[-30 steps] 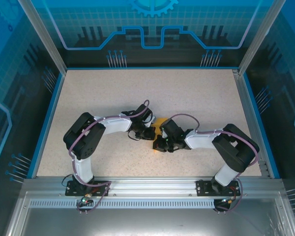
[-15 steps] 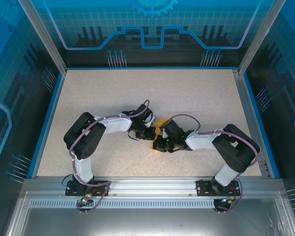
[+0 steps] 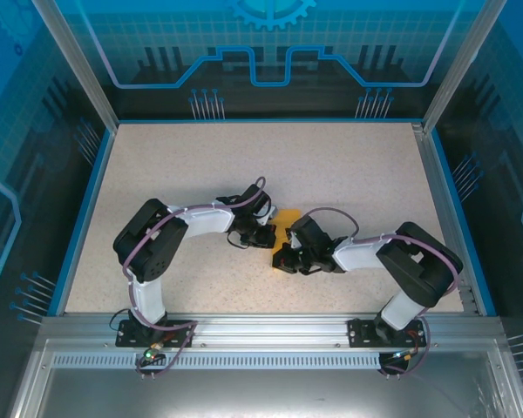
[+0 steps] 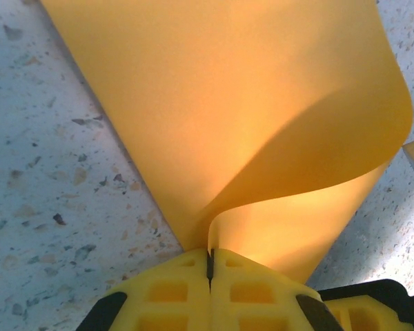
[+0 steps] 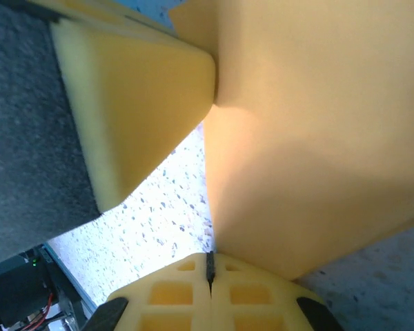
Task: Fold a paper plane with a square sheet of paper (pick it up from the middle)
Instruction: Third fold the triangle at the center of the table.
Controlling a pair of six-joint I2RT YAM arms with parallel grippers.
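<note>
The square sheet of paper (image 3: 287, 220) is bright orange and sits at the middle of the table, mostly hidden between the two grippers. My left gripper (image 3: 266, 236) reaches in from the left and my right gripper (image 3: 283, 259) from the right, almost touching. In the left wrist view the sheet (image 4: 248, 117) curls over in a loop, and the left gripper (image 4: 209, 254) is shut on its near edge. The right wrist view has the right gripper (image 5: 209, 261) shut on the paper (image 5: 317, 138), with the left gripper's yellow fingers (image 5: 131, 110) close beside it.
The speckled beige table (image 3: 331, 165) has a raised blue rim (image 3: 85, 209) on its left, far and right sides. Metal frame posts (image 3: 74, 61) stand at the far corners. A metal rail (image 3: 270, 329) with both arm bases runs along the near edge.
The right arm has shifted slightly toward the near edge with the paper, uncovering a little more orange beside its wrist. The left arm has barely moved. Both grippers stay shut.
</note>
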